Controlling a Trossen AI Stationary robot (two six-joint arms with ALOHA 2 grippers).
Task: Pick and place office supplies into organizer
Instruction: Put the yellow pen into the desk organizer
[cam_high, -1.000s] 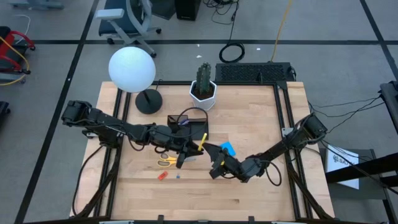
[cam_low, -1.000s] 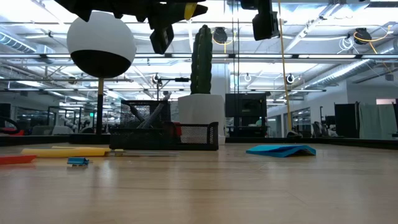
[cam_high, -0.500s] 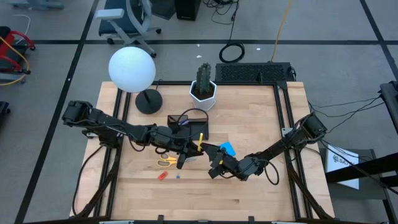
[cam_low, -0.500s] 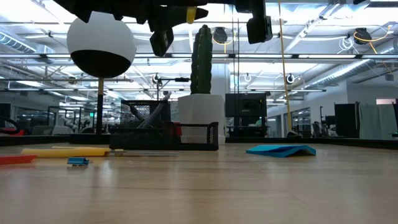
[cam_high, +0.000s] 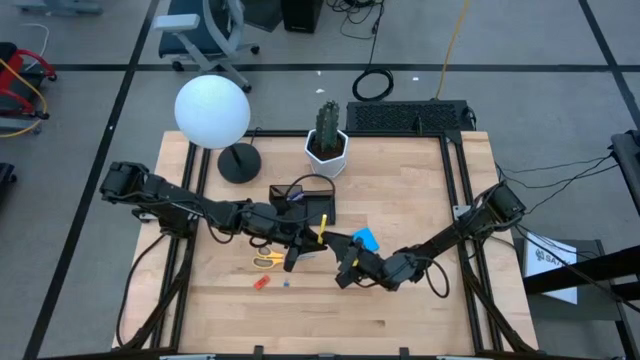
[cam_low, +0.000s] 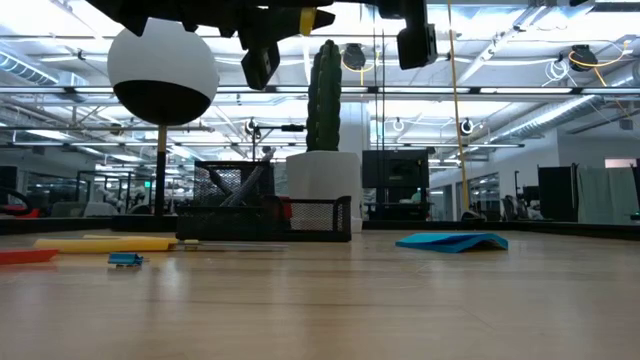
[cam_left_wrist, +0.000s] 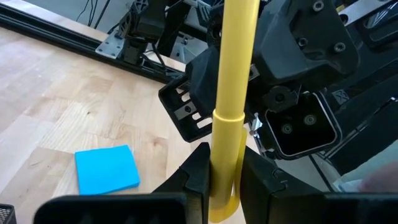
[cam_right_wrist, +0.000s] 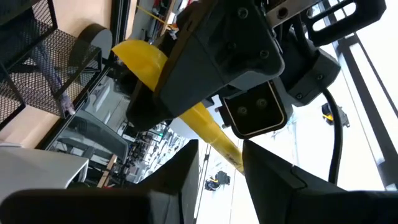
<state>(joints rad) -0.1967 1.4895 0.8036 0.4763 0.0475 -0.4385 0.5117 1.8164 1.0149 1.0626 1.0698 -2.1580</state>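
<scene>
Now yellow pen (cam_left_wrist: 233, 93) sits clamped (upright) in left tool (cam_left_wrist: 222, 180).

Yellow pen (cam_left_wrist: 231, 106) top cut off, organizer (cam_high: 312, 209) contents perhaps unreadable

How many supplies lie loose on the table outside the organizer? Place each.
4: scissors beside the left arm, a red piece and a tiny blue piece nearer the front edge, a blue notepad by the right arm. The arms may hide others.
</scene>
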